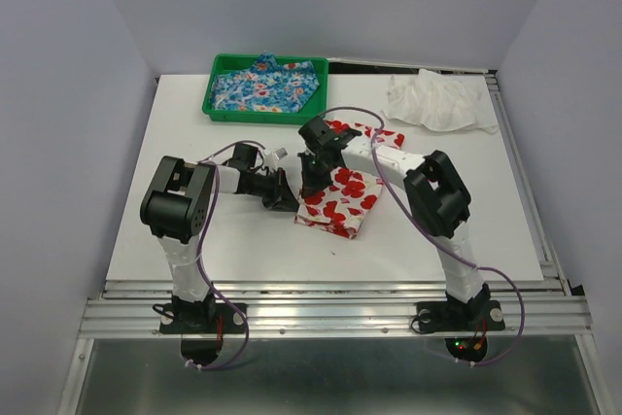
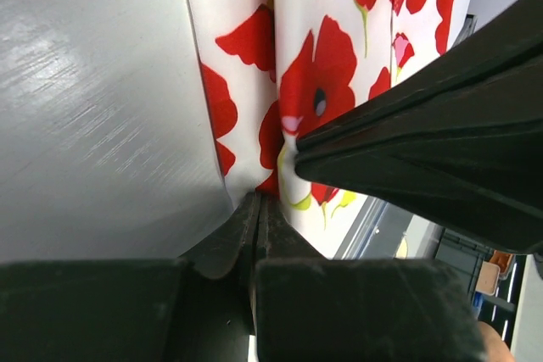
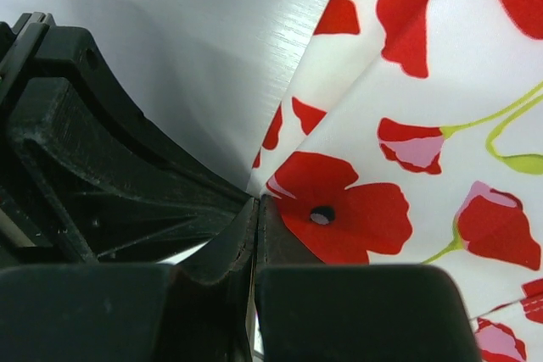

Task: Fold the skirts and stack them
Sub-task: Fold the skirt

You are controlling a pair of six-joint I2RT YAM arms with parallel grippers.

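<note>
Skirt (image 1: 342, 203) with red flowers, mid desk (image 1: 185, 240): left claw (image 2: 256, 201) and right claw (image 3: 257, 201) both pinch its edge, probably for folding.

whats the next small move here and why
Probably tug the pinched edge slightly leftward to straighten it, then let go with the left gripper: the left gripper and right gripper are both shut on the left edge of the white cloth skirt with red flowers, lying half-folded on the table.
</note>
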